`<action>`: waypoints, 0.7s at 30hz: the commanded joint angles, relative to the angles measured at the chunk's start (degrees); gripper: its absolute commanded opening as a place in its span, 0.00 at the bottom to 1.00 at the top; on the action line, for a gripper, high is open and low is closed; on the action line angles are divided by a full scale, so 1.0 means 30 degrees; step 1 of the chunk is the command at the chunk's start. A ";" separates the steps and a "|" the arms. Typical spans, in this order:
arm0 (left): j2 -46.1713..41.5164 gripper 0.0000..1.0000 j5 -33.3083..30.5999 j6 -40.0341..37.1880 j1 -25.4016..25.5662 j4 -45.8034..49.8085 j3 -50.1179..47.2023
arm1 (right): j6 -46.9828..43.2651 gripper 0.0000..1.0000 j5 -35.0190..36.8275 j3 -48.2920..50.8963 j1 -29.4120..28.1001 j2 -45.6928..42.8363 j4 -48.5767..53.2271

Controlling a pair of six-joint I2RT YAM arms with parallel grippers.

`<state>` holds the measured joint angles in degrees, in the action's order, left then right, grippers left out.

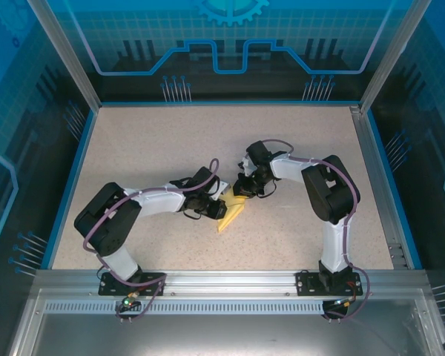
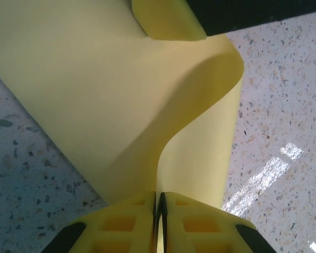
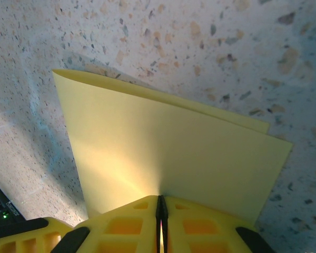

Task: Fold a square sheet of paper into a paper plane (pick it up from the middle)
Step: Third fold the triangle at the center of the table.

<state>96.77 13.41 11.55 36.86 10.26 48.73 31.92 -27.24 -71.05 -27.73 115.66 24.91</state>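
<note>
A robotics lab cell: a speckled worktop (image 1: 170, 141) fenced by aluminium posts (image 1: 64, 52) and blue panels (image 1: 297, 37) printed with circuit lines, with a gear (image 1: 233, 9) at 12 o'clock. The left arm (image 1: 111, 222) and right arm (image 1: 330, 194) are bolted to a metal rail (image 1: 230, 279) at 6 o'clock.

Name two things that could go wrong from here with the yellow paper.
Both pairs of jaws are slightly open around the yellow sheet; shutting them and pulling apart might tear it. It bows in a loose curve near the left jaws, so pressing it onto the table could set a crooked crease.
</note>
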 commanded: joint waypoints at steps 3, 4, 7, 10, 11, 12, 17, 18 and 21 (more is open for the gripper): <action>0.0570 0.15 0.0379 -0.0611 -0.0246 0.0019 0.0442 | 0.0168 0.12 0.0148 0.0129 -0.0287 0.0764 0.0286; 0.0577 0.15 0.0423 -0.0605 -0.0274 -0.0047 0.0398 | 0.0184 0.12 0.0146 0.0127 -0.0281 0.0773 0.0253; 0.0587 0.15 0.0435 -0.0600 -0.0298 -0.0095 0.0430 | 0.0170 0.12 0.0146 0.0127 -0.0258 0.0815 0.0253; 0.0577 0.15 0.0472 -0.0644 -0.0310 -0.0081 0.0544 | 0.0185 0.12 0.0122 0.0127 -0.0281 0.0825 0.0253; 0.0584 0.15 0.0425 -0.0651 -0.0309 -0.0053 0.0577 | 0.0196 0.12 0.0139 0.0127 -0.0281 0.0845 0.0254; 0.0636 0.16 0.0352 -0.0643 -0.0332 0.0003 0.0625 | 0.0199 0.12 0.0143 0.0127 -0.0280 0.0845 0.0280; 0.0956 0.16 0.0289 -0.0652 -0.0337 0.0068 0.0530 | 0.0228 0.12 0.0149 0.0128 -0.0278 0.0808 0.0283; 0.1035 0.16 0.0277 -0.0671 -0.0360 0.0068 0.0531 | 0.0258 0.12 0.0119 0.0127 -0.0279 0.0773 0.0257; 0.1163 0.16 0.0280 -0.0668 -0.0329 0.0183 0.0475 | 0.0360 0.12 0.0121 0.0102 -0.0250 0.0594 0.0194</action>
<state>98.65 13.56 11.38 36.36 10.15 49.36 32.14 -27.42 -71.05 -27.73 115.77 24.82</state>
